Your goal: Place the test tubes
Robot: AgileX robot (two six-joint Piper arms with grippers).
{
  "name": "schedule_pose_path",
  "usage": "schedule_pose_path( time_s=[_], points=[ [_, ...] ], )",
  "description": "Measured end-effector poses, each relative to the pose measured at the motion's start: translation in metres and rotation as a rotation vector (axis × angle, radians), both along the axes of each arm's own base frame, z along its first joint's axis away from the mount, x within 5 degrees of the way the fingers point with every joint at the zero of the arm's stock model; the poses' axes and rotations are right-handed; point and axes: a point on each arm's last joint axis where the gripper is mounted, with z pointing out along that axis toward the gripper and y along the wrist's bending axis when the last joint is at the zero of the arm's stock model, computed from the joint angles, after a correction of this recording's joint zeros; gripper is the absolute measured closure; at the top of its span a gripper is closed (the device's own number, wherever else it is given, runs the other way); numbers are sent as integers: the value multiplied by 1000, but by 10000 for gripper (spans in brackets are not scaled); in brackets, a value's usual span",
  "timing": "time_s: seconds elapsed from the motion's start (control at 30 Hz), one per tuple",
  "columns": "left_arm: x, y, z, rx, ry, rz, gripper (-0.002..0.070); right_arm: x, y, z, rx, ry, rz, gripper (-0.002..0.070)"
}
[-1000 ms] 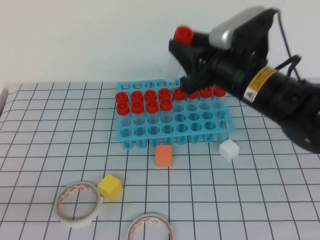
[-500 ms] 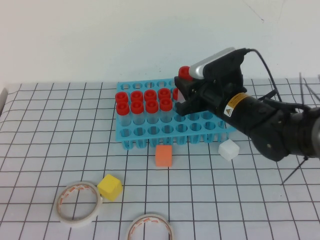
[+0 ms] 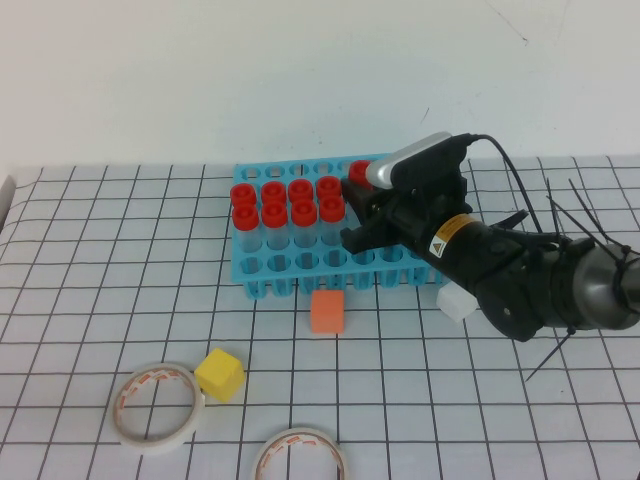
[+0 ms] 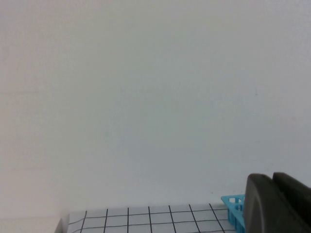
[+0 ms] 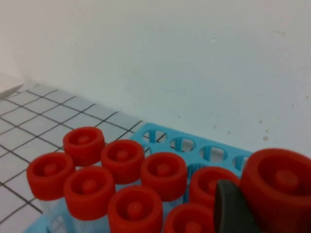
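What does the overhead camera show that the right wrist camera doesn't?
Only overhead: orange cube, yellow cube, white cube, two tape rolls, part of the right arm. Only wrist: the dimple in each cap. Both: blue rack, red-capped tubes, and the right gripper over the rack, holding a test tube. The shut left gripper, away from the rack, appears in neither.

The right gripper (image 3: 357, 208) hides the rack's (image 3: 300, 262) three o'clock end and its test tube's (image 3: 361, 172) body; the left gripper (image 4: 273, 194) is cut off.
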Motion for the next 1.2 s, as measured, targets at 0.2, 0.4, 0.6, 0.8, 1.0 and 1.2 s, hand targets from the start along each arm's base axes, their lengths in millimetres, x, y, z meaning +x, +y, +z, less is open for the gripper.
schedule_pose_path(
  time_s=[0.2,0.4,0.6,0.8,1.0,1.2],
  points=[
    [0,0,0,5,0,1,676,2,-2,-3,-44,-34,-25,392],
    [0,0,0,-3,0,-1,676,4,-5,-3,-29,-23,-62,392],
    [0,0,0,-3,0,-1,676,4,-5,-3,-30,-18,-66,392],
    [0,0,0,-3,0,-1,676,4,-5,-4,-39,-8,-65,392],
    [0,0,0,-3,0,-1,676,4,-5,-5,-25,13,-62,392],
    [0,0,0,-3,0,-1,676,3,-5,-11,-33,66,-64,392]
  ],
)
